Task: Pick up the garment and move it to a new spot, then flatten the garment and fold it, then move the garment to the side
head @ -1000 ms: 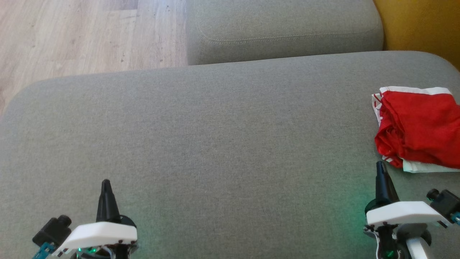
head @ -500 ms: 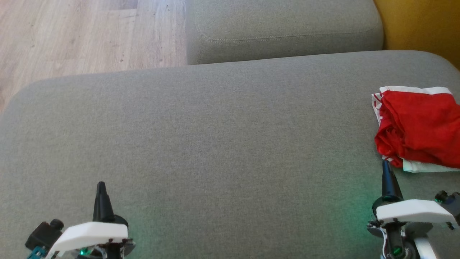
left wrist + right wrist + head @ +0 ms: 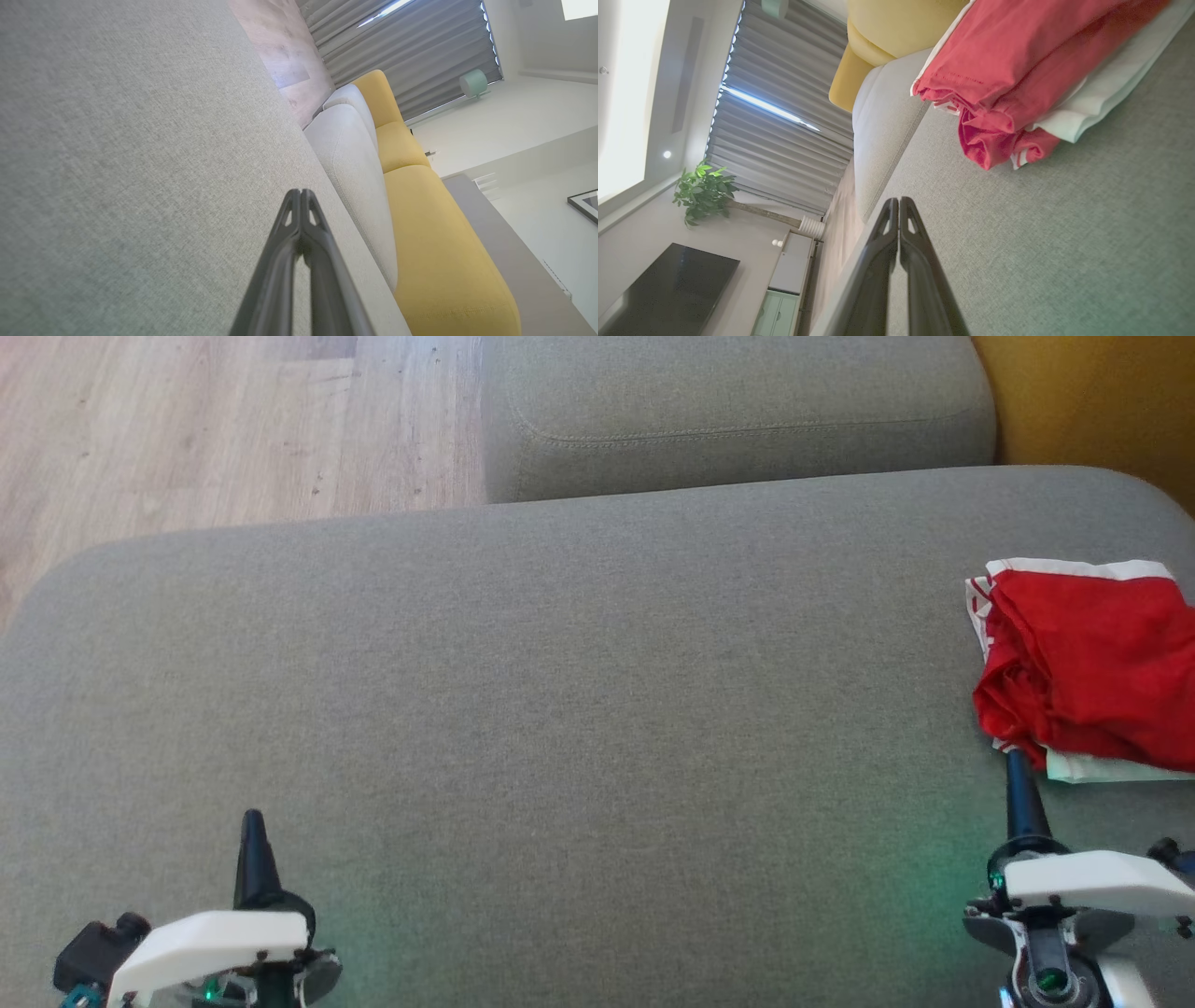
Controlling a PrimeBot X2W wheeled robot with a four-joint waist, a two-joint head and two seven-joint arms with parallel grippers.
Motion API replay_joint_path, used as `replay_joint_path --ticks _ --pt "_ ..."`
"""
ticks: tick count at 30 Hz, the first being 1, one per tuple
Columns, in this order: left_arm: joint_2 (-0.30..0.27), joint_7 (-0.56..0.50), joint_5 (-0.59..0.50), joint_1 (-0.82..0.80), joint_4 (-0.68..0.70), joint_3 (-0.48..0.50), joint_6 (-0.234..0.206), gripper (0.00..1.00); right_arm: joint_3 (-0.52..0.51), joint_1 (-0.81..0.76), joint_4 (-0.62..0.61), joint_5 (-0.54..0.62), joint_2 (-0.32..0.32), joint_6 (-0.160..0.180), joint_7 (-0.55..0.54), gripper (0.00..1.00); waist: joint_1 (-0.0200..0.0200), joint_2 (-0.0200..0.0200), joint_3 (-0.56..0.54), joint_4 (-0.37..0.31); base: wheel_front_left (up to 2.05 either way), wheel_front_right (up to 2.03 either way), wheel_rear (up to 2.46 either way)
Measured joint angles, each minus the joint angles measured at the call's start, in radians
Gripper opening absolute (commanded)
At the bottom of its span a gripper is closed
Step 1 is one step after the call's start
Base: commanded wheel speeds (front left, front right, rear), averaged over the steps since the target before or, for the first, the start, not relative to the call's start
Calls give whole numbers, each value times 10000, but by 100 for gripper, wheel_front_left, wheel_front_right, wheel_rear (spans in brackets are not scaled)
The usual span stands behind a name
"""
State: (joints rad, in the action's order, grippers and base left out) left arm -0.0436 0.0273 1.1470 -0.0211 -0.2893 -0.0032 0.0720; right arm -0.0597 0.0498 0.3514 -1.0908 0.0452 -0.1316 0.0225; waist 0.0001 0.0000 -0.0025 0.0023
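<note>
Head view: left fingers (image 3: 254,859) pointing forward over cushion (image 3: 560,709), pressed together; right fingers (image 3: 1022,798) pressed together, tips near garment (image 3: 1083,663)

no text, label, brand or number can be read anywhere. the red garment (image 3: 1088,658) has a white band (image 3: 977,609) with small red marks, too blurred to tell as letters.

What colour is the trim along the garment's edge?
White, bordering the red garment; the right wrist view shows it best.

Folded red-and-white garment (image 3: 1088,663), cushion's right edge
</note>
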Motion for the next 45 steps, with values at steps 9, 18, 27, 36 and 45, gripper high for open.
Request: replay_joint_path --ticks 9,18,27,36,45 --pt "2 -274 947 -165 21 104 132 0 -144 11 -161 -1058 0 2 -240 0 0 0 12 -5 0 0 0" --pt "2 -545 1822 -166 25 332 194 0 -276 12 -282 -2023 0 0 -514 0 0 0 23 -9 0 0 0" --pt "2 -792 2681 -170 36 420 309 0 -431 12 -389 -2989 0 2 -757 0 0 0 33 -14 0 0 0" --pt "2 -1009 3442 -226 56 631 351 0 -523 13 -499 -3847 0 2 -949 0 0 0 43 -17 0 0 0" --pt "4 -1271 4322 -369 69 731 441 0 -702 23 -616 -4805 0 2 -1237 0 0 0 54 -22 0 0 0"
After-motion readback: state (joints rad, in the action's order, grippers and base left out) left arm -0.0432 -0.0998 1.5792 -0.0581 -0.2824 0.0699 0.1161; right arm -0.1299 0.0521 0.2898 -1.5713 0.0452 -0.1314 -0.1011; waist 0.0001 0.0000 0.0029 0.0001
